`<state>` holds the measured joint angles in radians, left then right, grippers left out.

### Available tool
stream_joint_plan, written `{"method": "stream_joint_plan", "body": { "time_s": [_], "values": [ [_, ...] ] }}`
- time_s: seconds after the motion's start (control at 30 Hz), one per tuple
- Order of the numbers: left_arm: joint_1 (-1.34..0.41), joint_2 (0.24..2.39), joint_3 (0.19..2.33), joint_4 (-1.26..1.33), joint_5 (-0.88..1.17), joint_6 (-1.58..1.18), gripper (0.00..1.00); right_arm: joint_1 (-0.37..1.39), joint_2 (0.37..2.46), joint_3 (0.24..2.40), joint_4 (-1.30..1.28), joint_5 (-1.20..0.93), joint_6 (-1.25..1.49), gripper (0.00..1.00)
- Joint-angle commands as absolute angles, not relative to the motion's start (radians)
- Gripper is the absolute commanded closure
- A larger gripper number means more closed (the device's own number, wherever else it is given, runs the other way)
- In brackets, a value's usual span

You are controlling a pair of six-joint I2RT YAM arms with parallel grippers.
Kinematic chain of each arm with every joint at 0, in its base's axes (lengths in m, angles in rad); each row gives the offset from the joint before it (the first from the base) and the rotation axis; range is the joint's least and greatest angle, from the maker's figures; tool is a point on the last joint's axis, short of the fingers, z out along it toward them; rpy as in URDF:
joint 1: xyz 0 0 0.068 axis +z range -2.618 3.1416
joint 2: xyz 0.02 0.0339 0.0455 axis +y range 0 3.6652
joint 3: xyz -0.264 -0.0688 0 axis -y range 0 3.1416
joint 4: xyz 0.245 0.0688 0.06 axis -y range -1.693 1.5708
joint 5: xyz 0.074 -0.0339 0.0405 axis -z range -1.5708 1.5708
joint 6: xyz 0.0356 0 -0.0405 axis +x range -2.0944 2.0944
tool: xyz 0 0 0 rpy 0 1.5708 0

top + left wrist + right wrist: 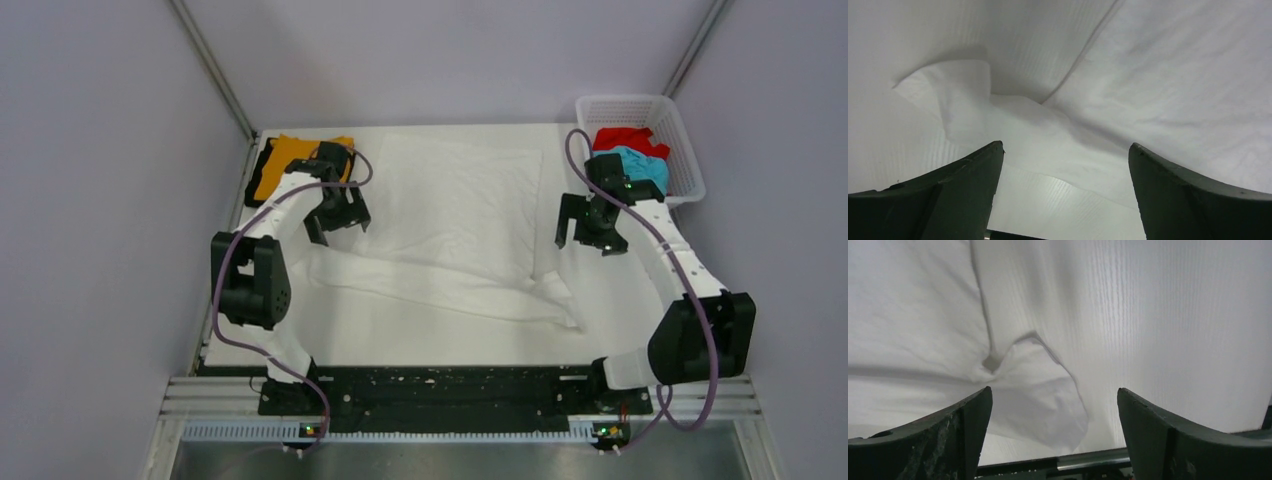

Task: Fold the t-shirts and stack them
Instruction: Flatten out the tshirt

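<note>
White t-shirt lies spread across the worktop; left claw and right claw hover over it, both gaping, empty.

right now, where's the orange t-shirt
In the top view the orange t-shirt lies folded at the far left corner of the table, atop a black t-shirt, just left of the left gripper and the spread white t-shirt.

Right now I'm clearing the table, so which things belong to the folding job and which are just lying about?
Job: white t-shirt, orange t-shirt, black t-shirt beneath it, red t-shirt, teal t-shirt.
Just lying about: white lattice basket, holding the red and teal ones.
</note>
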<state>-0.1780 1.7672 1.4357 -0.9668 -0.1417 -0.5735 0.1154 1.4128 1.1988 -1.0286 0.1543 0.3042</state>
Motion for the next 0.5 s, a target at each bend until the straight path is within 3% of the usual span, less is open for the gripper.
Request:
{"method": "stream_joint_plan", "body": {
  "time_s": [0.0, 0.17, 0.47],
  "values": [
    [-0.215, 1.716, 1.452, -0.879, -0.018, -0.569, 0.01, 0.147, 1.387, 1.235, -0.821, 0.026, 0.244, 0.06],
    [-0.279, 1.694, 1.391, -0.835, 0.022, -0.595, 0.01, 0.251, 1.543, 1.293, -0.624, -0.053, 0.2, 0.05],
    [-0.332, 1.583, 1.112, -0.653, 0.129, -0.698, 0.01, 0.31, 2.045, 1.686, -0.507, -0.167, 0.175, 0.04]
  ]
}}
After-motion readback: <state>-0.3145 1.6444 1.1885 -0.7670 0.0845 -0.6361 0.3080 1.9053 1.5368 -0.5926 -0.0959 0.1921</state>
